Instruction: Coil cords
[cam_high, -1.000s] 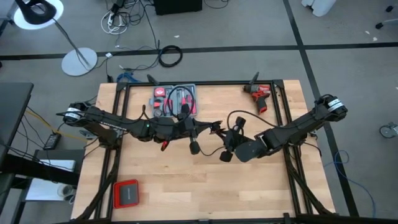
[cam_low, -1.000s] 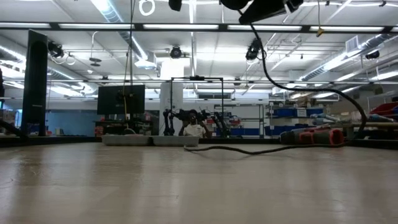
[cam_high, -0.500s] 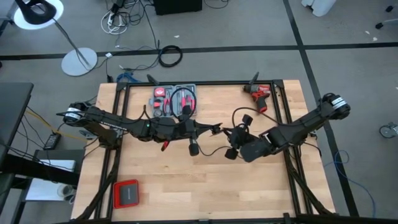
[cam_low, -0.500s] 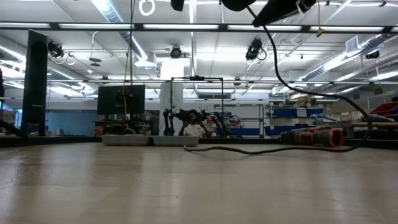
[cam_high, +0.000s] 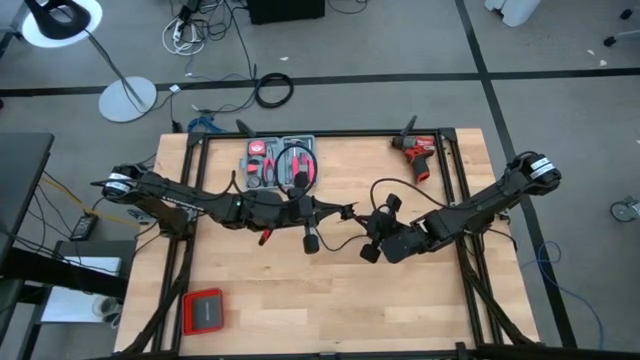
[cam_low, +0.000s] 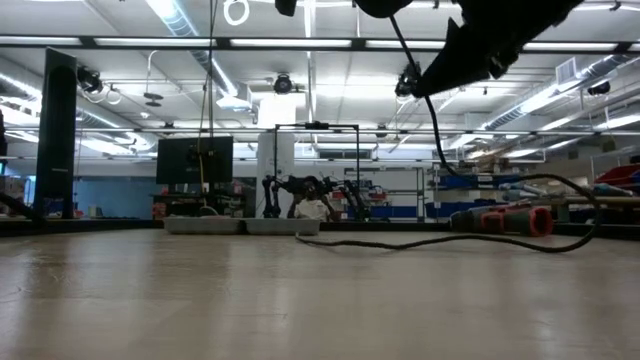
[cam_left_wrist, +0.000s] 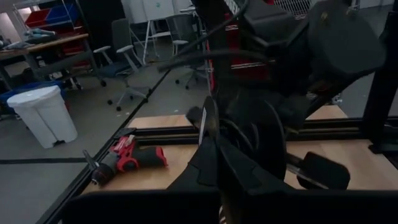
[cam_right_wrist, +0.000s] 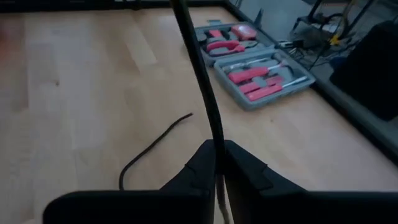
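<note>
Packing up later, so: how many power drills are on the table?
1. The red drill lies near the table's far right corner, right of the grey tool case. None appears hidden.

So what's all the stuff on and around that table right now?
cable: one, thin, black, hanging between the two arms above the table's middle, part trailing on the wood.
tool case: one, grey, open, pink-handled tools inside, at the table's far edge.
drill: one, red and black, lying at the far right corner.
flat box: one, red and grey, near left corner.
table: one, light wood, black frame.
lamp: one, white, on the floor beyond the table's left corner.
loose cables: black coil and others on the floor behind the table.
left gripper: dark, fingers shut on the cable, mid-table.
right gripper: dark, fingers closed around the cable, mid-table.
</note>
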